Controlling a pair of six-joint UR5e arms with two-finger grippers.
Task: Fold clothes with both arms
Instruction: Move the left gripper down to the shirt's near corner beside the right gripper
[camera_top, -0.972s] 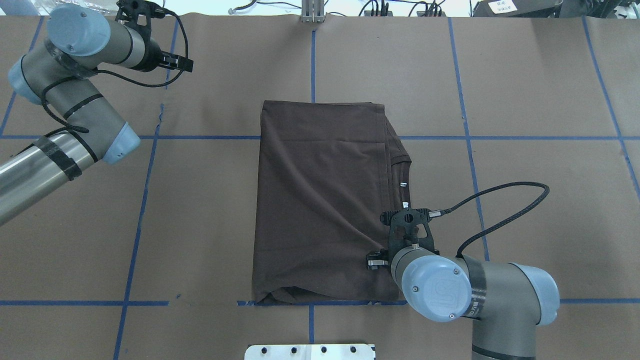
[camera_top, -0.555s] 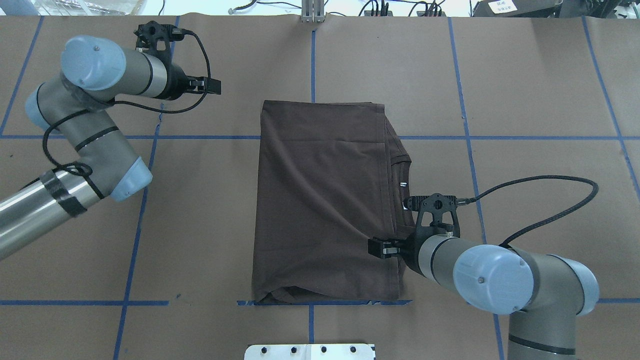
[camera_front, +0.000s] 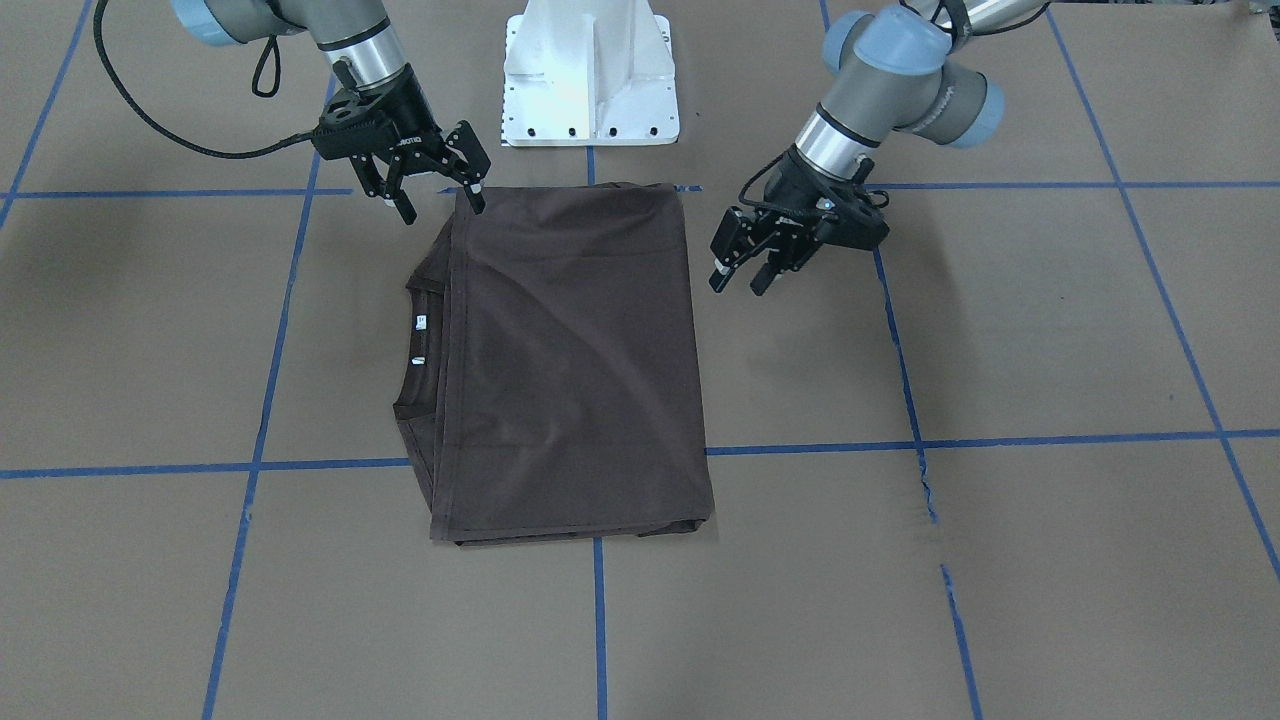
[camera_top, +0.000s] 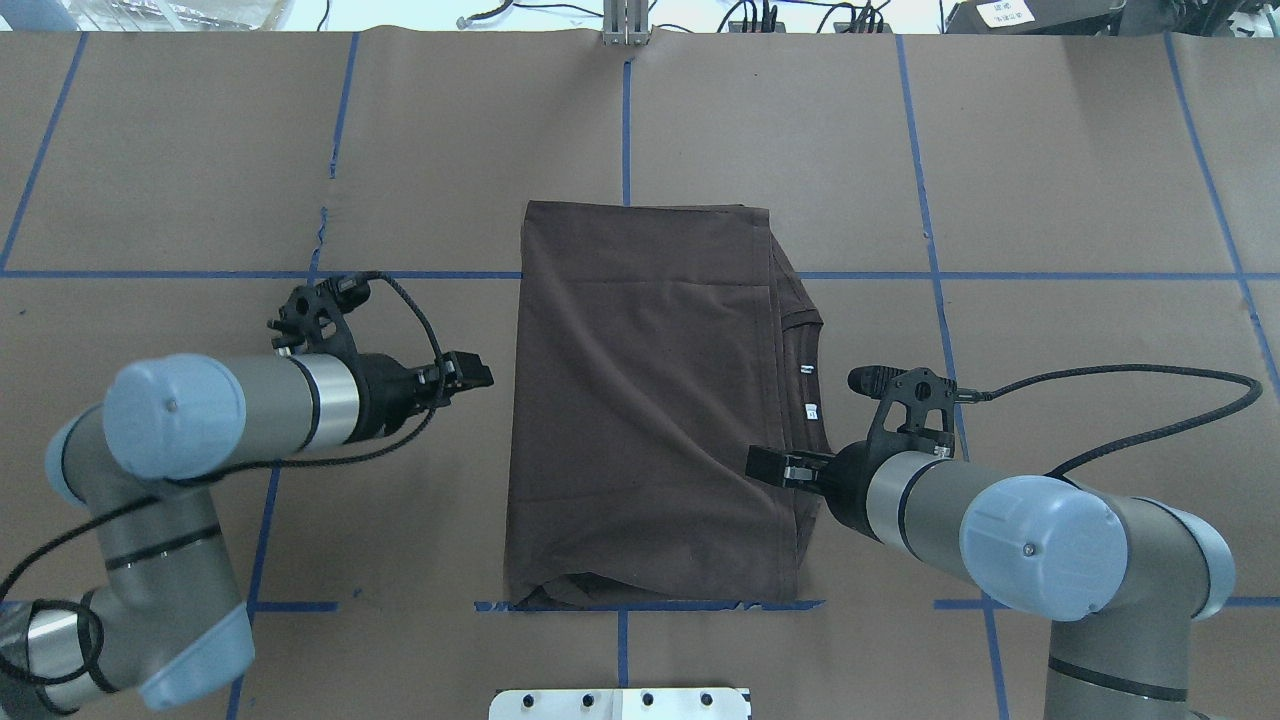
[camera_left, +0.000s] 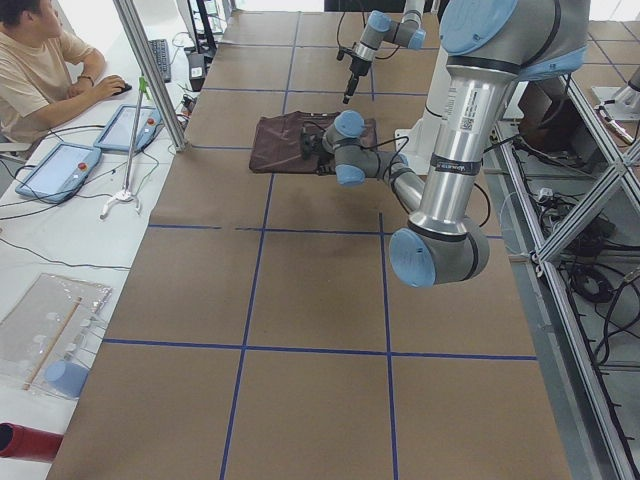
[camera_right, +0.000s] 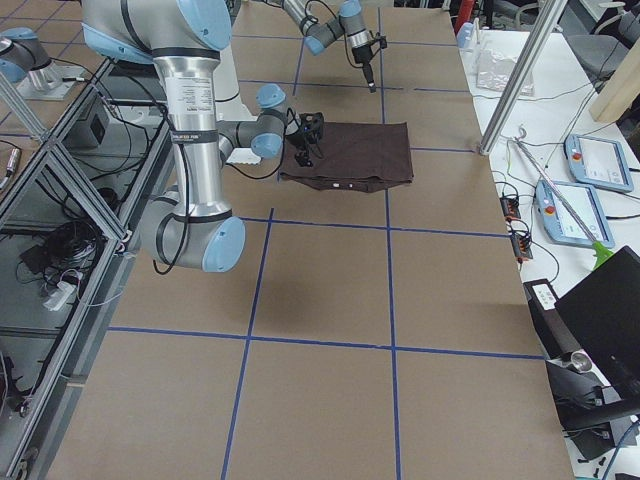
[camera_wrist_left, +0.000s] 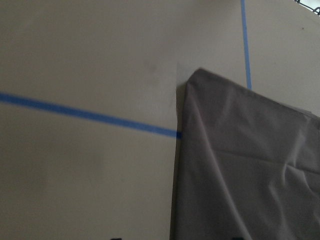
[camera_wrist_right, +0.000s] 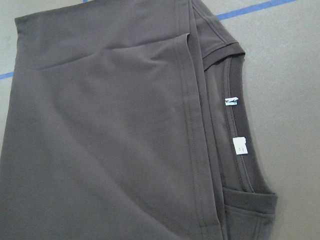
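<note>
Fingers (camera_front: 722, 258) of the left gripper (camera_front: 737, 283) are spread, empty, just beside the folded T-shirt (camera_top: 650, 400) laid flat on the table (camera_top: 1050, 200); the right gripper (camera_front: 445, 208) is spread, empty, over its collar-side edge. Another fold seems pending: both edges must be pinched.

T-shirt (camera_top: 650, 400): lies at the middle of the surface (camera_top: 1050, 200), just in front of the base mount (camera_front: 590, 75), long edges running away from the robot.
Collar (camera_top: 805, 380): on the T-shirt's right side, sticking out from under the top layer, with the neck tags (camera_top: 811, 409) inside it.
Left pincer (camera_front: 738, 278): left of the T-shirt, near its left edge but apart, over bare surface.
Right pincer (camera_front: 443, 208): at the T-shirt's right edge, on the robot's side of the collar; one finger over cloth, the other over bare surface.
</note>
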